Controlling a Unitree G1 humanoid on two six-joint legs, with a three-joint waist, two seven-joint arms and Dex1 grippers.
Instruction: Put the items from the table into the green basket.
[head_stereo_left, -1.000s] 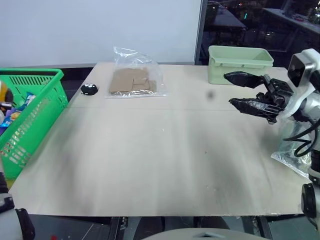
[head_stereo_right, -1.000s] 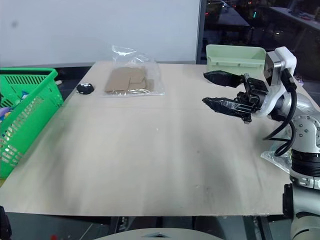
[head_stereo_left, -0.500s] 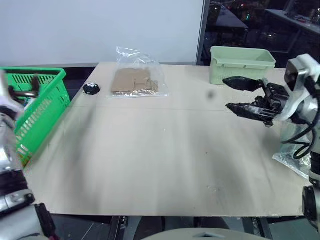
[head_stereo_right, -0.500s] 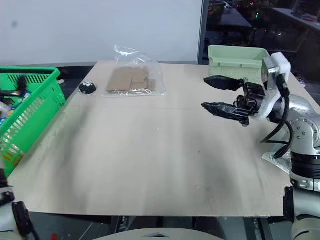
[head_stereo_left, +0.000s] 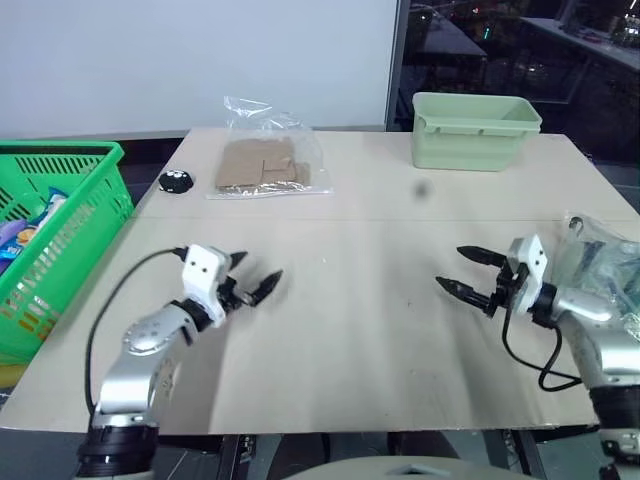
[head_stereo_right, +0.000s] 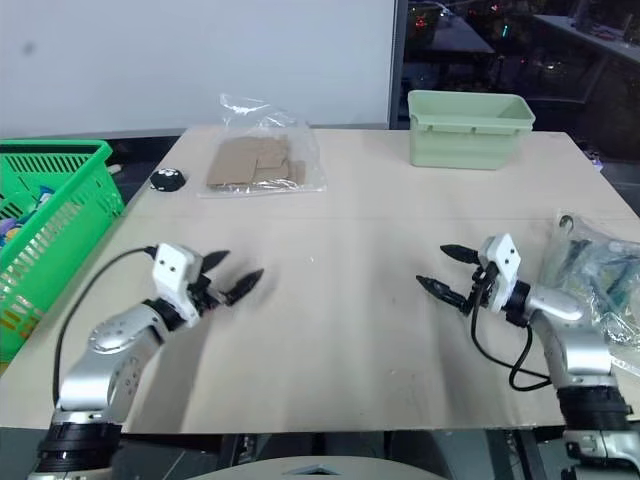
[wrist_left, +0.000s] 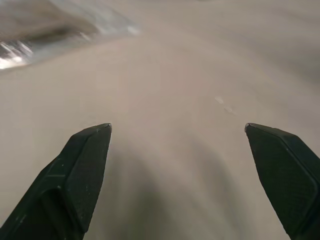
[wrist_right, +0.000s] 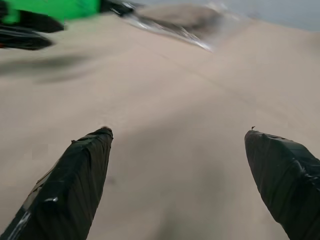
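A clear crinkly bag (head_stereo_left: 265, 162) of flat brown goods lies at the far side of the table, left of centre. Another clear bag (head_stereo_left: 604, 262) lies at the table's right edge, just behind my right arm. The green basket (head_stereo_left: 70, 215), with slatted sides, stands off the table's left edge with several packaged goods inside. My left gripper (head_stereo_left: 258, 268) hovers low over the table's near left, open and empty, well short of the brown bag. My right gripper (head_stereo_left: 450, 268) hovers low over the near right, open and empty, pointing toward the middle. The right wrist view shows the basket (wrist_right: 60, 7) and the brown bag (wrist_right: 185, 20) far ahead.
A pale mint-green tub (head_stereo_left: 475, 130) stands at the far right of the table (head_stereo_left: 350, 350). A small black disc (head_stereo_left: 176, 181) sits left of the brown bag. Bare tabletop lies between the two grippers.
My left arm swung in from the basket side and came down over the table's near left. My right gripper dropped from high on the right to just above the table. Both stayed open.
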